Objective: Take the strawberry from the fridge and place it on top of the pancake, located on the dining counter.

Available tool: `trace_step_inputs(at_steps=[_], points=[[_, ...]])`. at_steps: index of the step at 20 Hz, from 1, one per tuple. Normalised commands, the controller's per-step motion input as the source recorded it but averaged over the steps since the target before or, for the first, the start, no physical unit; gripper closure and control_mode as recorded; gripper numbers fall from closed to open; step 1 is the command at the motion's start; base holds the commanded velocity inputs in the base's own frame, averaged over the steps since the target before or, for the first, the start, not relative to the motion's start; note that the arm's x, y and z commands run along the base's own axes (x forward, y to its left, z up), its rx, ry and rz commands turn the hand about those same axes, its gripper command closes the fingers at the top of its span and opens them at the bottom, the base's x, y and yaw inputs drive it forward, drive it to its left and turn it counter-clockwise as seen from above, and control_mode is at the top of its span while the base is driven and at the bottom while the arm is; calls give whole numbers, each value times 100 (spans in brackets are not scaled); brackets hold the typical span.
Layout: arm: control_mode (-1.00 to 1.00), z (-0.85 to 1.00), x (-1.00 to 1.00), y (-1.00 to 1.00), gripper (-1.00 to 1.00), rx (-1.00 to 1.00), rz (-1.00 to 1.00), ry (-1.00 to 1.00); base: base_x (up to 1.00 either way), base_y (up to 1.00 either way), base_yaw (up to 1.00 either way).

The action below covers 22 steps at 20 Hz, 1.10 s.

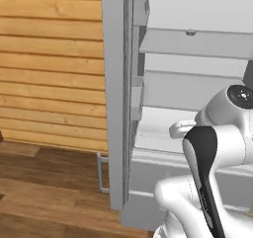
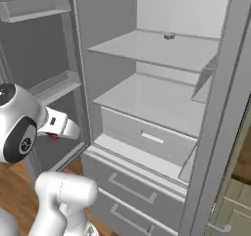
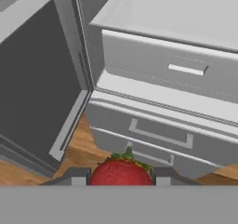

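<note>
Our hand (image 3: 121, 181) grips the strawberry (image 3: 121, 173) between its tips, just outside the open fridge (image 2: 157, 107) above its drawers, so we judge picking done and next must carry it to the pancake

The strawberry (image 3: 121, 172) is red and round, with small green leaves on its top. It sits between the two dark finger tips, which press on its sides, in front of the fridge (image 3: 162, 79) and outside it. In the right base view the strawberry (image 2: 53, 137) is a tiny dark-red spot beside the open door. The fridge (image 2: 157, 107) is light grey, its doors stand open, its white shelves are bare but for a small grey thing at the back of the upper one, and two wide drawers are closed below.
</note>
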Motion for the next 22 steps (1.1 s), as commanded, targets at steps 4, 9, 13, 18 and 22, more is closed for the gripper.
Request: trace_step_inputs(at_steps=[4,9,13,18,22], points=[[100,0,0,0,100,0,0,0,-49,-4,71],[100,0,0,0,100,0,0,0,-83,-1,70],[100,0,0,0,100,0,0,0,-79,27,61],[100,0,0,0,100,0,0,0,-89,44,60],[100,0,0,0,100,0,0,0,-78,11,69]])
